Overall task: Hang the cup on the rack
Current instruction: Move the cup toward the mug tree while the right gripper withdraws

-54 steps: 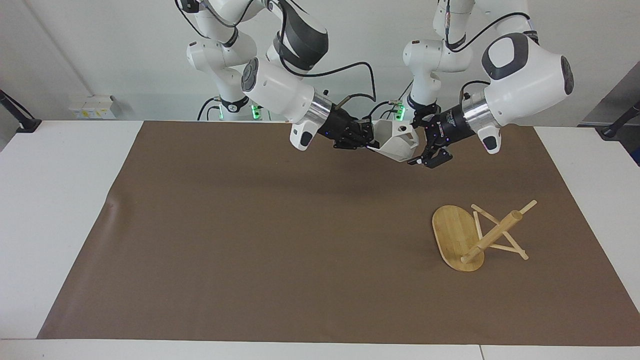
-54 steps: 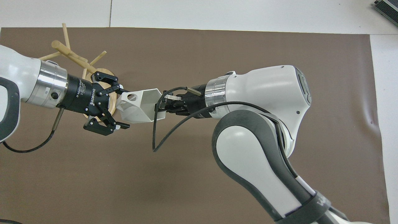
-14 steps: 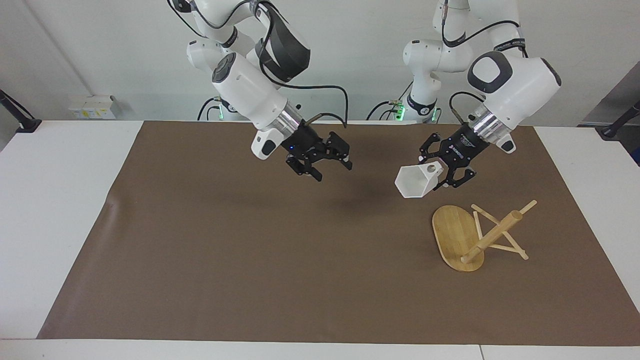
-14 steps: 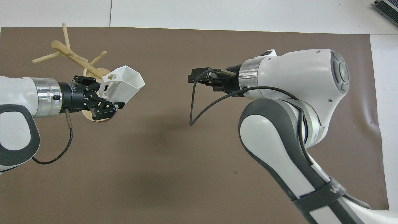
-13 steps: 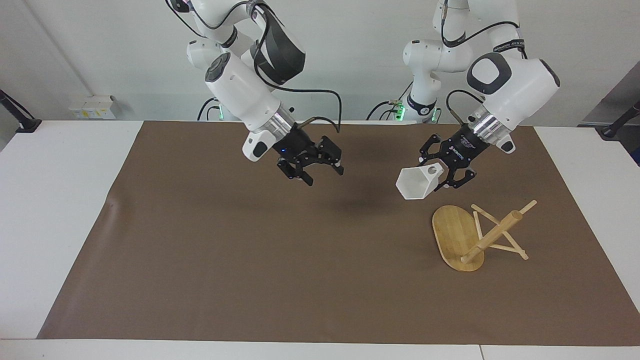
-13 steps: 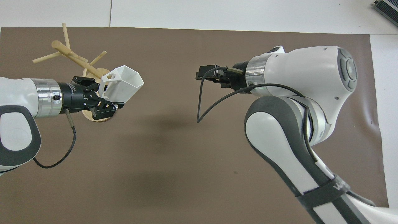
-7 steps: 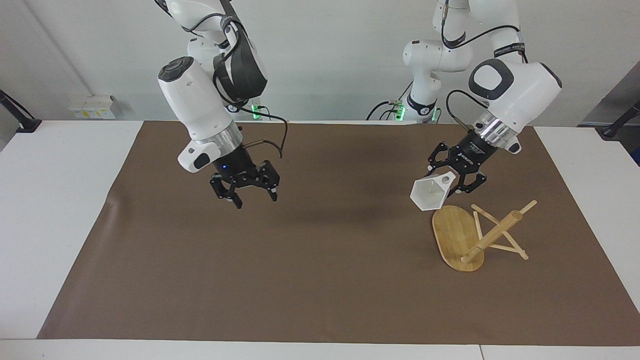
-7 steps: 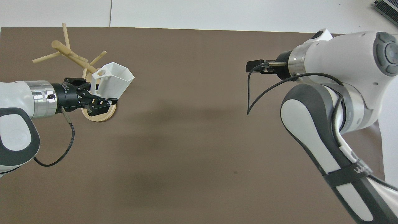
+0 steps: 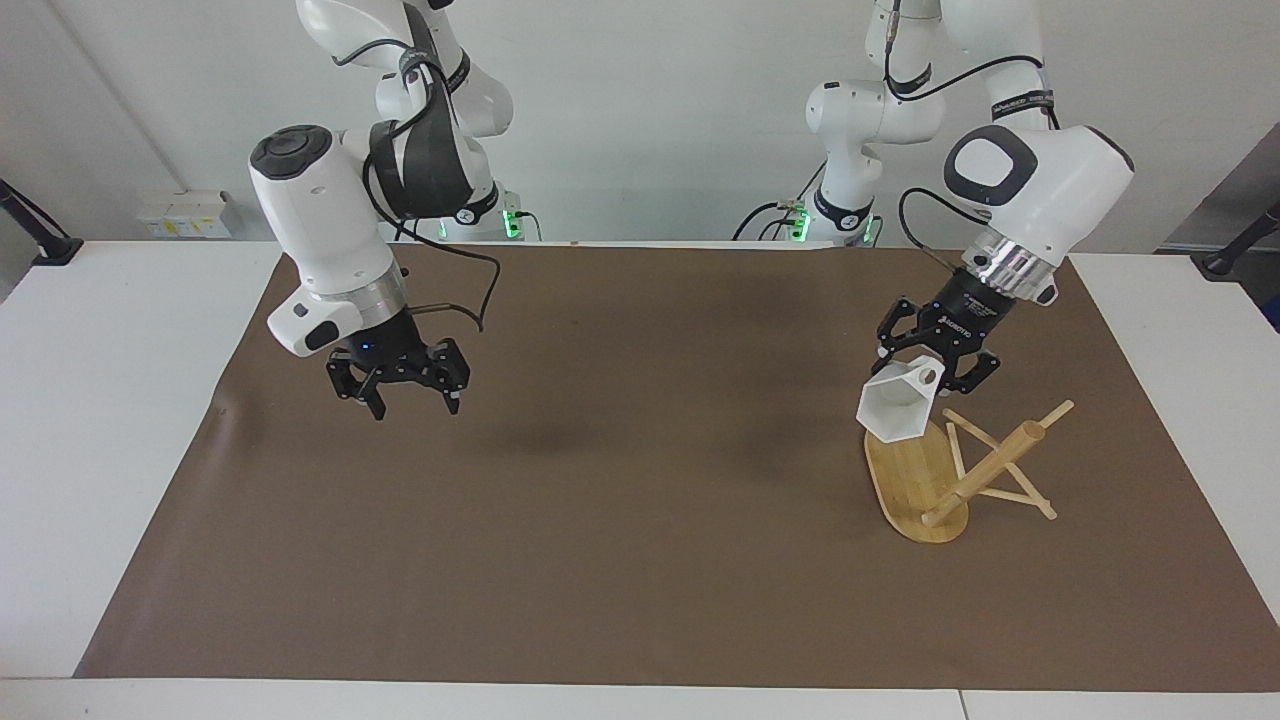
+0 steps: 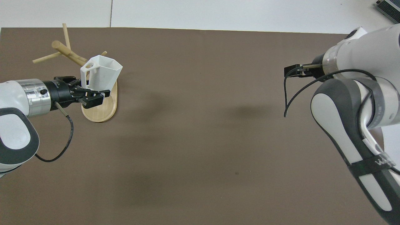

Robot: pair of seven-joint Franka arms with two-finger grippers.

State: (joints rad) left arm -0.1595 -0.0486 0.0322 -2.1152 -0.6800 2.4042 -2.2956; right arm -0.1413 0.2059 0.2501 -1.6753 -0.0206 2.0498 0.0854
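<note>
Cup [image 9: 898, 404] gripped by left tool [image 9: 931, 366] over rack [image 9: 915, 478] | right tool [image 9: 411, 393] spread

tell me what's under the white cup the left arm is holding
The white faceted cup hangs over the oval bamboo base of the bamboo peg rack; the base's part nearest the robots is covered by it.

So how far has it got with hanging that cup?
Picked up: the left claw grips the white cup by its body, in the air over the base of the bamboo rack. In hand: bringing it to the rack. Left: the handle is not on any peg yet. The right claw hangs open and empty over the mat.
</note>
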